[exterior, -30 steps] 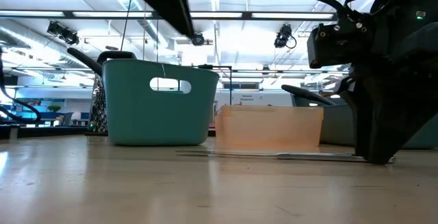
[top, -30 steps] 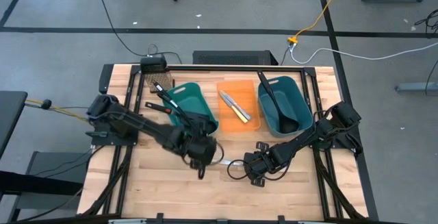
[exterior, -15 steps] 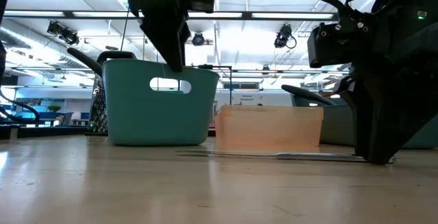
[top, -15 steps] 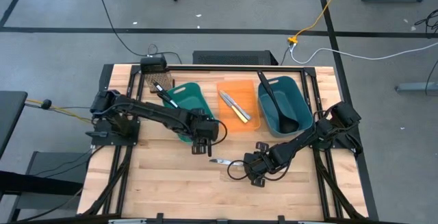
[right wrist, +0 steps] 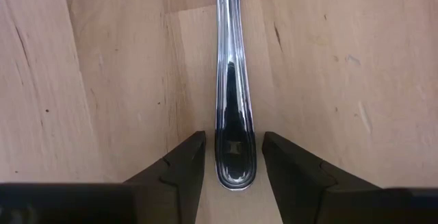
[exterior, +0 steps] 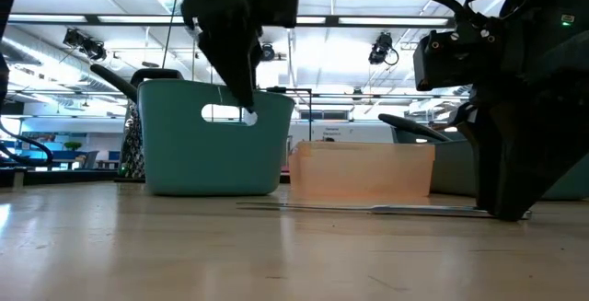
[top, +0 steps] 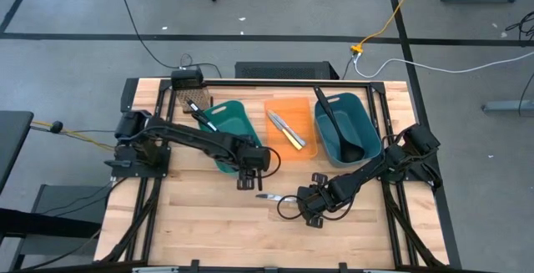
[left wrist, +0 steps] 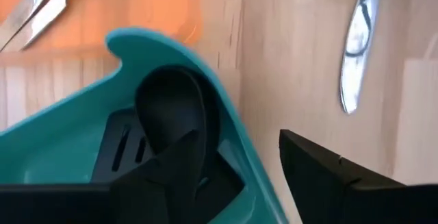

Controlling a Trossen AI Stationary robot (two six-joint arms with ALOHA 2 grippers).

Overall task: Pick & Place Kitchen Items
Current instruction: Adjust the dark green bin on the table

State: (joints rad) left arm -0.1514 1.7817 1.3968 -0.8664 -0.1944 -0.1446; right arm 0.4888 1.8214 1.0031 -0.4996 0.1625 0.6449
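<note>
Silver table knife (right wrist: 233, 87) on table | handle end between parted right gripper (right wrist: 233, 157) fingers, long axis straight ahead | left gripper (top: 245, 175) open, empty, farther, near teal bin (top: 234, 121)

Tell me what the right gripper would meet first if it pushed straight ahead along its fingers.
The right gripper already straddles the handle end of the silver table knife lying flat on the table. Going on, its open fingers would likely slide along the handle; beyond looks free.

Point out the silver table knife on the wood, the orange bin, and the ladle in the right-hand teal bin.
silver table knife (right wrist: 233, 101): right wrist view, mid-handle.
orange bin (top: 294, 106): high view, bare floor near the far rim.
ladle (top: 350, 152): high view, its bowl.
</note>
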